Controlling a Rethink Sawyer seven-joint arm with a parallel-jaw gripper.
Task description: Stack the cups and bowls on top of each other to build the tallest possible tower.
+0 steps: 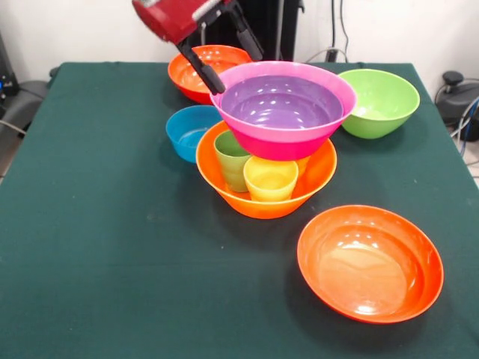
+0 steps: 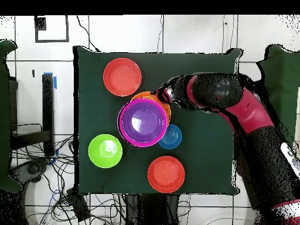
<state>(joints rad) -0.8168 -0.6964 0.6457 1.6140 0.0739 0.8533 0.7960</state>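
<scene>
The gripper (image 1: 224, 56) is open above the rim of the pink bowl (image 1: 288, 138) — the purple bowl (image 1: 281, 101) nested inside. It sits on the cups (image 1: 269, 179) (green and yellow visible) in the light orange bowl (image 1: 262, 203), mid-table.

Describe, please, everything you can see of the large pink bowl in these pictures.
The large pink bowl is glossy plastic, round and upright, with a lighter pink rim. A purple bowl nests inside it. It sits atop the green cup and yellow cup, which stand inside the light orange bowl. The gripper is above its rim on the side near the front camera, no finger reaching the rim; it is not clamped there.
</scene>
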